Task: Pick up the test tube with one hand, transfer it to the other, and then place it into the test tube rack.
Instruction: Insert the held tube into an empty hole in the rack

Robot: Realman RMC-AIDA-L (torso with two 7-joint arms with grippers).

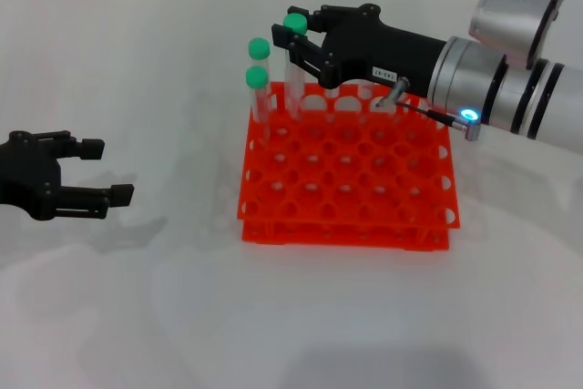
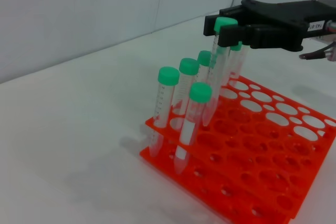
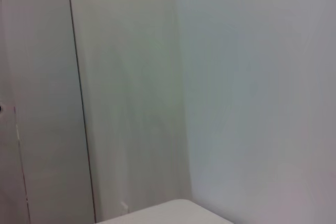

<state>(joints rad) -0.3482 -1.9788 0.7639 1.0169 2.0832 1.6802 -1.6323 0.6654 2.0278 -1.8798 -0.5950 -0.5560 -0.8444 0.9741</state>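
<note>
**Tube poised over the far row of the rack**

White tabletop [image 1: 137, 316] and pale walls frame the work. At the centre sits the test tube rack [image 1: 346, 179], orange-red, with several green-capped tubes already standing along its far-left edge. From the right, the right gripper [image 1: 296, 43], the one with the small white label, reaches over the rack's far edge. Its jaws are closed narrowly on the test tube [image 2: 216, 72] just below the green cap. That tube hangs slightly tilted, its lower end at or just inside a hole in the far row; whether it is seated cannot be told. On the left, well apart from the rack, the left gripper [image 1: 100, 170] is low over the table, jaws spread and holding nothing.

The step in hand looks like the final placement. To do it well, the tube should be brought upright before lowering, so its tip does not catch the hole's rim or lean against the neighbouring tubes [image 2: 181, 103]. Release should come only once the tube rests in the lower tier, and the fingers should lift straight up clear of the nearby caps.
</note>
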